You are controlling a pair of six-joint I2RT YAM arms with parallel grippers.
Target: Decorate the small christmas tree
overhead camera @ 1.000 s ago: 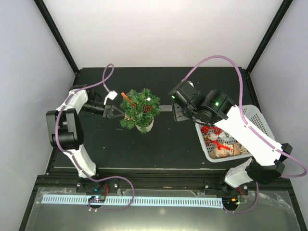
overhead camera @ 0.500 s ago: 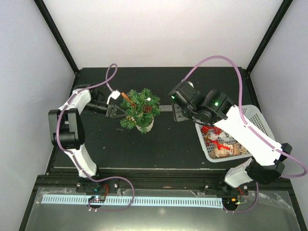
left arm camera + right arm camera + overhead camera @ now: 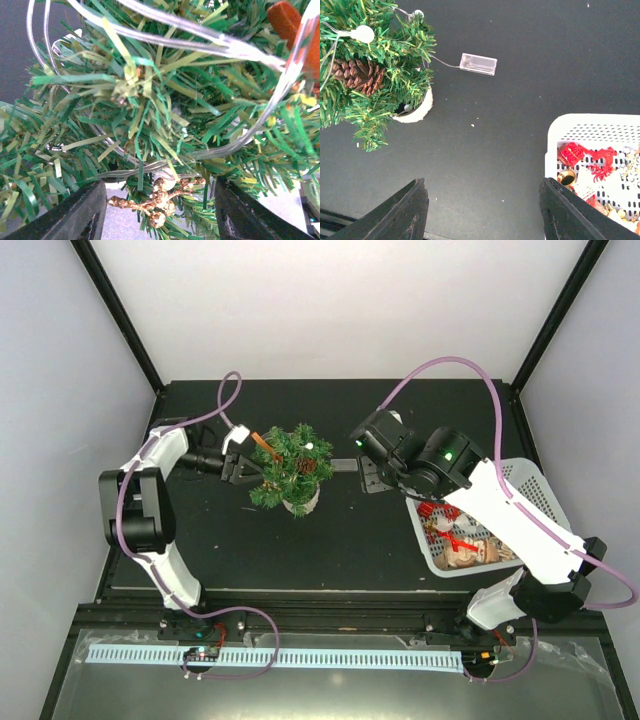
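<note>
Black tabletop (image 3: 340,540) is occupied left of centre by the small christmas tree (image 3: 290,468); the left gripper (image 3: 160,212) is spread about a gold sprig (image 3: 159,197) in its branches; the right gripper (image 3: 482,200) is spread, empty; judged light and tippable, the tree is best steadied at its pot (image 3: 415,112).

Left arm (image 3: 175,575) and right arm (image 3: 515,515) — white shells, black joints, lilac cables (image 3: 440,365); the right gripper (image 3: 482,182) has black jaws.
</note>
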